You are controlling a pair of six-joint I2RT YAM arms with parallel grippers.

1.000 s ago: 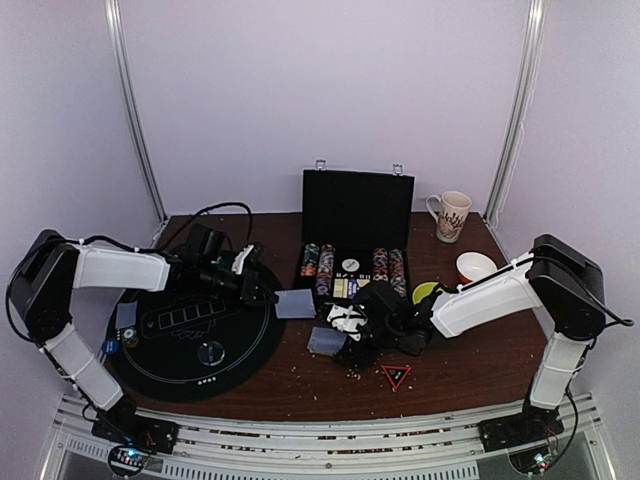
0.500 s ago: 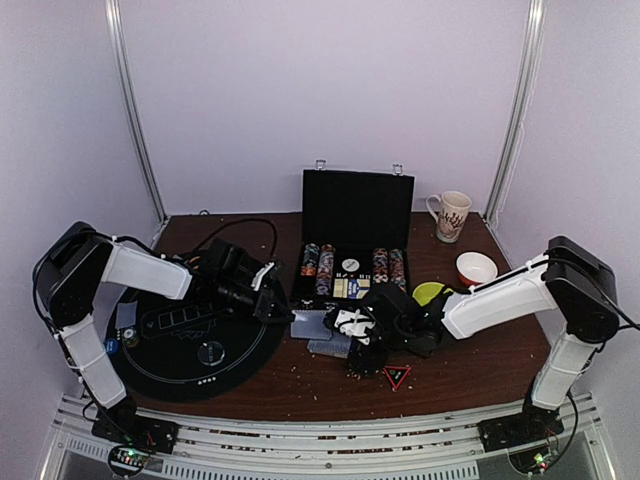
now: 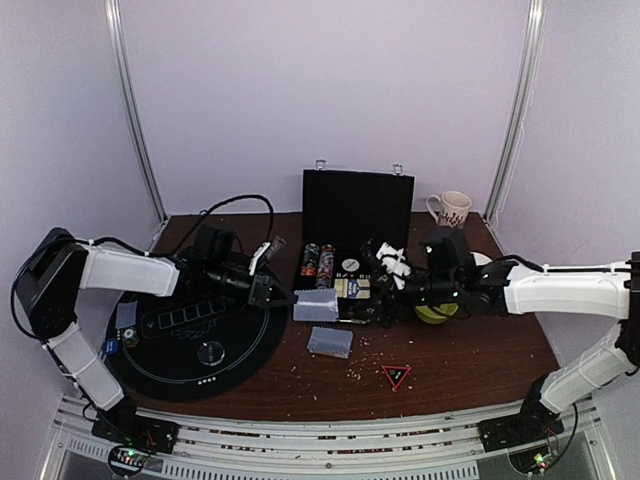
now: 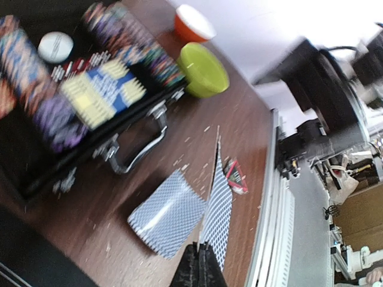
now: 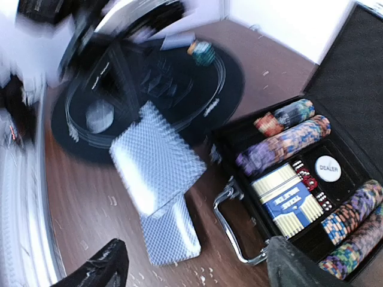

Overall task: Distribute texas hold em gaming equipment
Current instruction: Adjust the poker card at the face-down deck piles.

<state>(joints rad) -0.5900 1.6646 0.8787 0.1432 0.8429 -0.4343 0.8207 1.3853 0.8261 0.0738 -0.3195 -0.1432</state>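
Observation:
My left gripper (image 3: pixel 283 297) is shut on one grey-blue-backed card (image 3: pixel 316 305), held just in front of the open chip case (image 3: pixel 355 205). In the left wrist view that card (image 4: pixel 219 200) stands edge-on from the shut left gripper (image 4: pixel 201 246). The deck (image 3: pixel 330 342) lies on the brown table below it, and appears as the deck (image 5: pixel 170 236) in the right wrist view. My right gripper (image 3: pixel 385 262) hovers open and empty over the case's rows of chips (image 5: pixel 287 140). A white dealer button (image 5: pixel 327 167) sits in the case.
A black round mat (image 3: pixel 170 365) lies at the left, carrying a clear disc (image 3: pixel 210 351); a blue chip (image 3: pixel 109 346) sits at its left edge. A yellow-green bowl (image 3: pixel 432 308), a patterned mug (image 3: pixel 452 215) and a red triangle (image 3: pixel 396 376) are to the right.
My right arm lifted off the deck and swung back and right over the case. My left gripper carried the card rightward, from the mat's edge to the case front.

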